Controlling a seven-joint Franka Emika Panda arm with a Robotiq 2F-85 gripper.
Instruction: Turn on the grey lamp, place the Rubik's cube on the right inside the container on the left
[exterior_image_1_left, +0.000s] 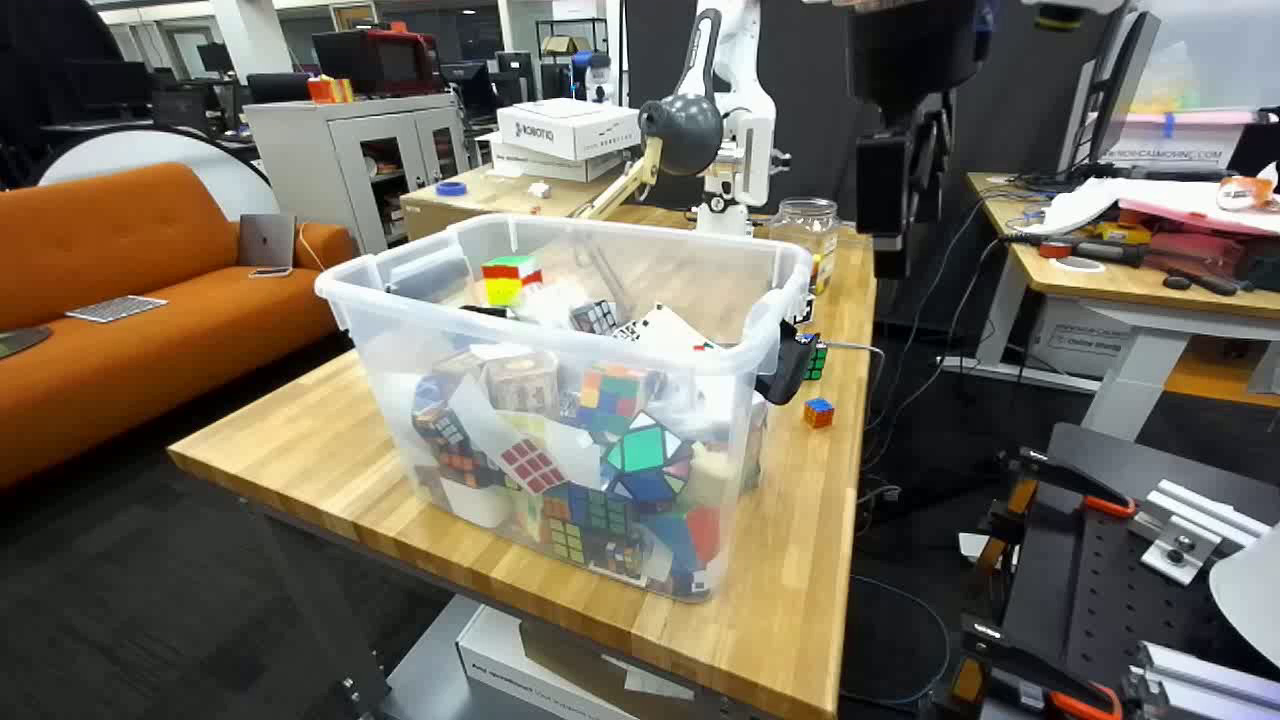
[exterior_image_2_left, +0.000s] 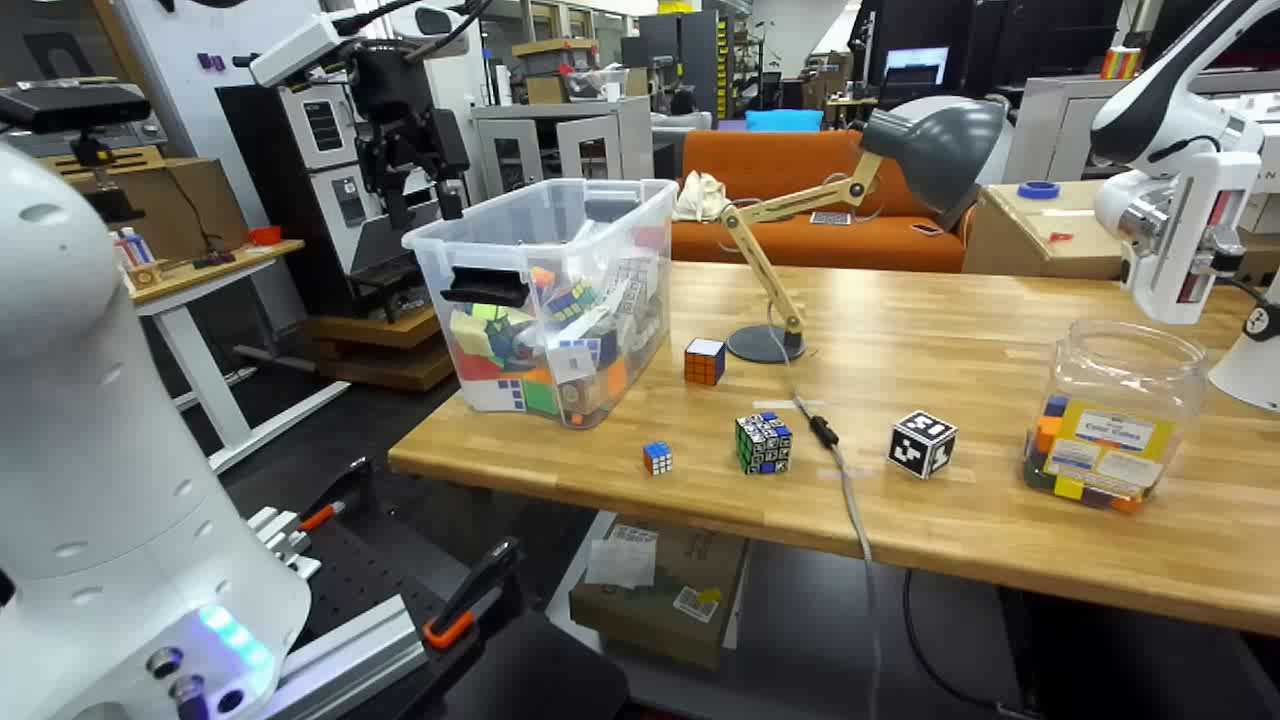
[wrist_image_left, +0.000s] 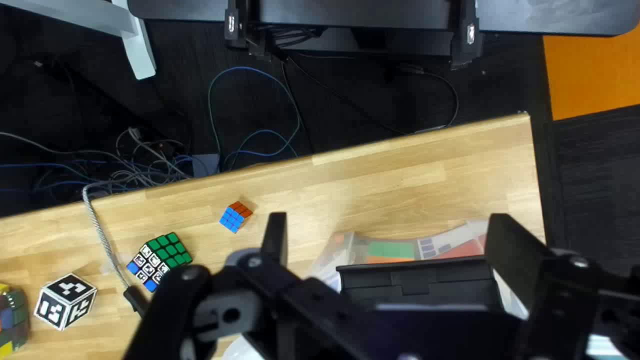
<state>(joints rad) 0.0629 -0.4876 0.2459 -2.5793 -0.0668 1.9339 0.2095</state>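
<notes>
Nearest, my end effector (wrist_image_left: 389, 227) gapes wide, empty; in wrist view, the small cube (wrist_image_left: 235, 217) lies below it, leftward.

The container (exterior_image_1_left: 560, 335) is smooth plastic; the bench (exterior_image_2_left: 900, 340), satiny wood; the sofa (exterior_image_1_left: 200, 330), matt cloth; the lamp arm (exterior_image_2_left: 762, 265), wood.

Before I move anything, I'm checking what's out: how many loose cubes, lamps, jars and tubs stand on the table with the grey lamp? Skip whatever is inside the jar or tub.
Cubes: 4 (white-topped cube, small cube, green-sided cube, black-and-white cube)
Lamp: 1
Jar: 1
Tub: 1
Total: 7 in view
</notes>
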